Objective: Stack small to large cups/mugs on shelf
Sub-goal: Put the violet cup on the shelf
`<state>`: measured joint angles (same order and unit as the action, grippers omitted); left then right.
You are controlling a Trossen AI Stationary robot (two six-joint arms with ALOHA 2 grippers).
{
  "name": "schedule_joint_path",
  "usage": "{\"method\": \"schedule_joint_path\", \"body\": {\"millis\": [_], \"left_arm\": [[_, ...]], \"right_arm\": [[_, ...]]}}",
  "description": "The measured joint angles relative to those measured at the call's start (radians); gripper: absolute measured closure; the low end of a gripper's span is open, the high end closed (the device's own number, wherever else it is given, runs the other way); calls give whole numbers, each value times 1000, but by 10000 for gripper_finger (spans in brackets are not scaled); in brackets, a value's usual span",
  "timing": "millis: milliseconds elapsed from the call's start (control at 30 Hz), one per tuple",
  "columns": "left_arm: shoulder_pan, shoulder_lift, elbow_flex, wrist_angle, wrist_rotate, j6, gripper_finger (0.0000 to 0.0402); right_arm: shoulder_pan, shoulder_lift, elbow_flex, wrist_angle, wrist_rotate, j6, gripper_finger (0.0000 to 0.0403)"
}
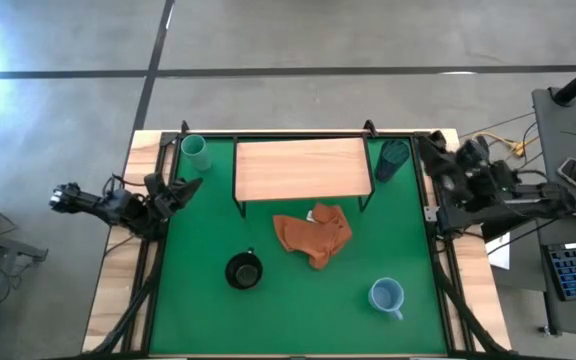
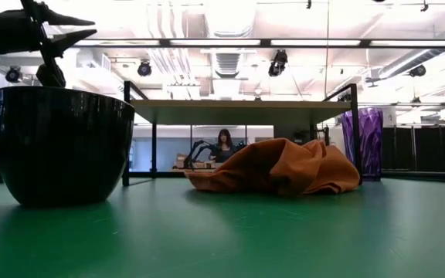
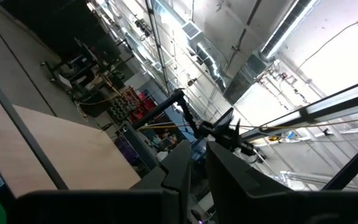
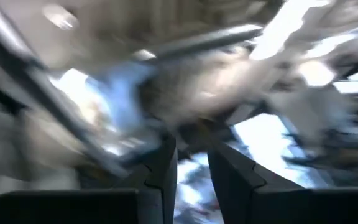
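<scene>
High view: shelf stood bare at the mat's far middle. Teal cup far left, purple cup far right, black mug near left-centre, blue mug near right, cloth just before the shelf. Left gripper at the left edge, right gripper at the far right.

Low view: black mug loomed left; purple cup beyond the cloth.

Wrist views: both grippers' fingers nearly closed, grasping nothing.
</scene>
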<state>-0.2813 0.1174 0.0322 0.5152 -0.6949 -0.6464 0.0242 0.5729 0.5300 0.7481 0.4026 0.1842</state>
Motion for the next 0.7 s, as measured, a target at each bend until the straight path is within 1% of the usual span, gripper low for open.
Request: {"method": "schedule_joint_path", "body": {"millis": [33, 67, 133, 167, 200, 267, 333, 433, 467, 567, 600, 633, 700], "left_arm": [[0, 2, 0, -1, 0, 0, 365], [0, 2, 0, 0, 0, 0, 365], [0, 7, 0, 1, 0, 0, 365], [0, 8, 0, -1, 0, 0, 365], [0, 9, 0, -1, 0, 0, 365], [0, 12, 0, 1, 0, 0, 365], [0, 15, 0, -1, 0, 0, 365], [0, 21, 0, 0, -1, 0, 365], [0, 23, 0, -2, -1, 0, 365], [0, 29, 0, 0, -3, 4, 365], [0, 32, 0, -1, -3, 5, 365], [0, 34, 0, -1, -3, 5, 365], [0, 40, 0, 0, -2, 5, 365]], "right_arm": [[-5, 20, 50, -111, 78, -19, 319], [-14, 33, 104, -265, 160, -20, 319], [-57, 54, 241, -648, 303, 41, 319], [-88, 68, 312, -845, 355, 104, 319], [-125, 91, 383, -1023, 384, 173, 319], [-209, 143, 514, -1322, 391, 294, 319], [-300, 210, 627, -1533, 351, 362, 319], [-455, 322, 752, -1757, 261, 395, 319], [-513, 363, 783, -1814, 216, 402, 319], [-693, 494, 838, -1946, 42, 411, 319], [-744, 535, 841, -1970, 0, 399, 319], [-785, 574, 841, -1989, -25, 390, 319], [-841, 636, 839, -2003, -35, 346, 319]]}}
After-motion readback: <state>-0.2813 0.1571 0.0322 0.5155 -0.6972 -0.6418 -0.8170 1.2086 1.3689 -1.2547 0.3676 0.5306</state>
